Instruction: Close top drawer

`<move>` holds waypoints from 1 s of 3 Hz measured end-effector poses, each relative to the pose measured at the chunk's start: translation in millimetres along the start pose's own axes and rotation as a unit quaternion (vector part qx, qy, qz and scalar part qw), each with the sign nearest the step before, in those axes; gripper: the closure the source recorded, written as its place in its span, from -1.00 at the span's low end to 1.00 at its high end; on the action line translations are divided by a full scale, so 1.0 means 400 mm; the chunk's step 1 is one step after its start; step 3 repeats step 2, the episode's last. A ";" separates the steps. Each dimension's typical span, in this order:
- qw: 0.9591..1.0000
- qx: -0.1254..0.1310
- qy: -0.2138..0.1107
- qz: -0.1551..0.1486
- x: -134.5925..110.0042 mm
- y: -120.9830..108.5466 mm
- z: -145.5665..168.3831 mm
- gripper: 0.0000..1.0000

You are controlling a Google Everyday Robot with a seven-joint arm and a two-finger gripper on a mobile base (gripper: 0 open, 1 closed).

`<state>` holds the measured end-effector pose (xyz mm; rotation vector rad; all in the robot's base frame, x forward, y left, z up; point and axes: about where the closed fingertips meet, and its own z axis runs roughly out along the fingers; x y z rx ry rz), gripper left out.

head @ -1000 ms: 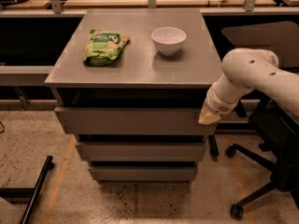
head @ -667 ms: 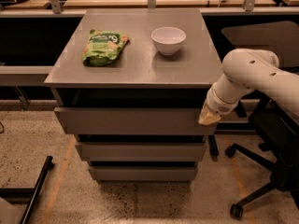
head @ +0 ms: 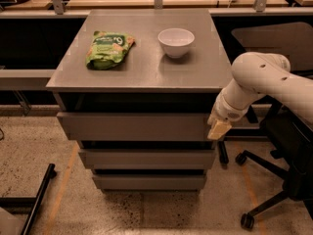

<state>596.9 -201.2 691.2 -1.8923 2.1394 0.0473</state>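
Observation:
The top drawer (head: 134, 126) is a wide grey metal drawer with a flat front, the highest of three in the cabinet. It stands pulled out a little, with a dark gap under the cabinet top. My gripper (head: 218, 129) hangs from the white arm (head: 259, 80) at the drawer front's right end, right at its right edge.
On the cabinet top (head: 146, 72) lie a green snack bag (head: 109, 48) and a white bowl (head: 176, 42). Two shorter drawer fronts (head: 146, 158) sit below. A black office chair (head: 283, 170) stands at the right. A black bar (head: 36, 199) lies on the floor at left.

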 end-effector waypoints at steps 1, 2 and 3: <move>1.000 -0.002 0.000 0.000 -0.001 0.002 0.004 -1.00; 1.000 -0.002 0.000 0.000 0.000 0.004 0.003 -1.00; 1.000 -0.002 0.000 0.000 0.000 0.004 0.003 -1.00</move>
